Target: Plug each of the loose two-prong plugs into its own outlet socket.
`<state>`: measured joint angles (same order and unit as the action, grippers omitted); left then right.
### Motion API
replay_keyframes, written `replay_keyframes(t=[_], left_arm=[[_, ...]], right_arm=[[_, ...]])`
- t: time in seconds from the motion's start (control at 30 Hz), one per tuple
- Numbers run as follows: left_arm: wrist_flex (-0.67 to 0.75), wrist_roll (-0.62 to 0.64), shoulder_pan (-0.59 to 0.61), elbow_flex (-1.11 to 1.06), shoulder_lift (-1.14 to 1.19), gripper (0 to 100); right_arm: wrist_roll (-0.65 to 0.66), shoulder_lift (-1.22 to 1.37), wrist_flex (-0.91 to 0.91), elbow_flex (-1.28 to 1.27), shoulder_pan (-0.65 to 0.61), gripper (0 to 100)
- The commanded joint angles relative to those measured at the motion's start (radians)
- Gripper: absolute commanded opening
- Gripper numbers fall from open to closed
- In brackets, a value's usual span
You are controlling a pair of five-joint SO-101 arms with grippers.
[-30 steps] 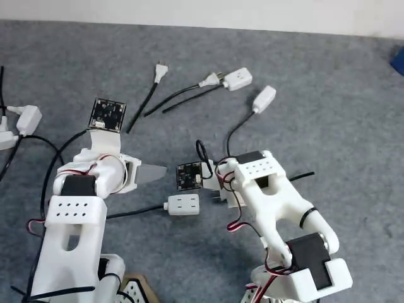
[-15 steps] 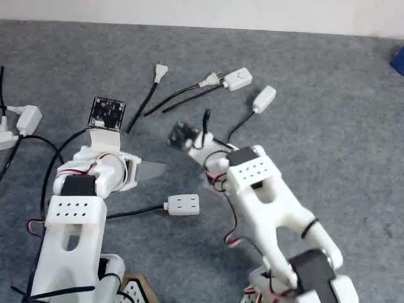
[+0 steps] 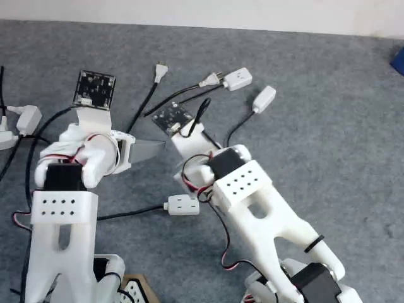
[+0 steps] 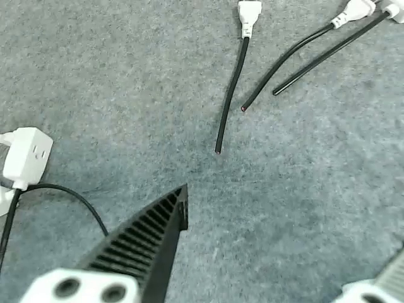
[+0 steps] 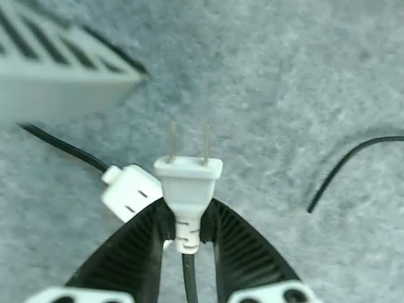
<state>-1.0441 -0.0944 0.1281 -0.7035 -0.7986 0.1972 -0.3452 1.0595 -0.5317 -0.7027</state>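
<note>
My right gripper is shut on a white two-prong plug, prongs pointing away from it, above the carpet. Just behind the plug lies a white outlet socket on a black cord. In the high view that socket sits between the two arms. A loose plug with a black cord lies farther back, also visible as the plug in the left wrist view. My left gripper hangs open over bare carpet, its fingers close to the right arm's wrist.
Another plug lies against a white socket at the back. A further socket on a cord is to its right. A white socket with cords sits at the left edge. Grey carpet covers the table.
The right arm swung away from the near socket toward the back left, carrying the plug. The left arm shifted a little farther back.
</note>
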Motion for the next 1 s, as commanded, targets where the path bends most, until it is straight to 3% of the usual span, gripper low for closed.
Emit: replay_keyframes(t=[0.0, 0.23, 0.53, 0.97], left_arm=[[-0.052, 0.003, 0.004, 0.059, -0.008, 49], [-0.048, 0.002, 0.002, -0.044, -0.008, 49], [0.158, 0.002, -0.027, -0.251, -0.007, 49], [0.180, 0.002, -0.025, -0.286, -0.007, 49]], right_arm=[[-0.060, -0.053, -0.016, 0.027, -0.033, 0.8], [-0.069, -0.053, 0.008, 0.030, -0.054, 0.8], [-0.069, -0.053, 0.260, 0.298, -0.128, 0.8], [-0.058, -0.051, 0.331, 0.357, -0.150, 0.8]])
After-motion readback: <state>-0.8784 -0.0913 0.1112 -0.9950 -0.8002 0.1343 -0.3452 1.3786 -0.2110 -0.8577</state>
